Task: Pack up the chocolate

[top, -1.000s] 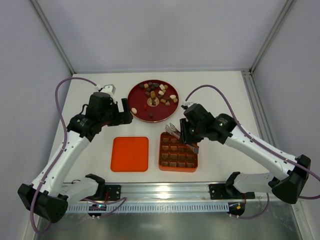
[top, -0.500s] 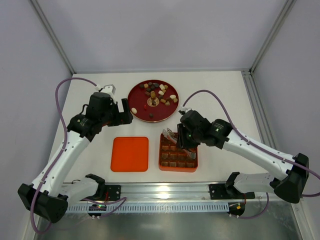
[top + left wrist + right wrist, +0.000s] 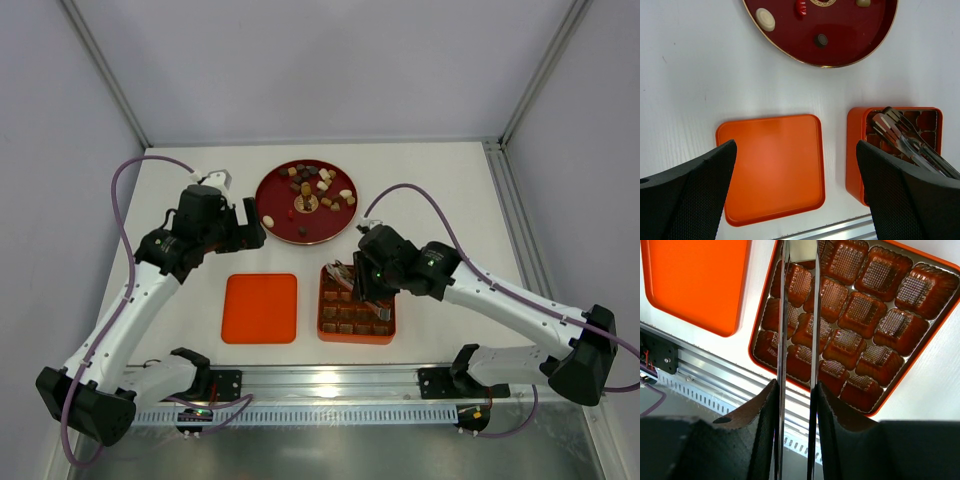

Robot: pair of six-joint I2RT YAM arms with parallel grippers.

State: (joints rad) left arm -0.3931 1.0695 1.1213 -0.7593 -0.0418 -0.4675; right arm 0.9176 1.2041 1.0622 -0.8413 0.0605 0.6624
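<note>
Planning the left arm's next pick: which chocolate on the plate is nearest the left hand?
The cream-white round piece at the plate's left edge, right beside the left hand. All the other pieces lie farther right.

Tweezers [image 3: 802,250] tips cropped; chocolate [image 3: 307,188] indistinct

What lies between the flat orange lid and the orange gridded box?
Nothing; only a bare strip of the white table separates the lid and the box, best seen in the left wrist view.
</note>
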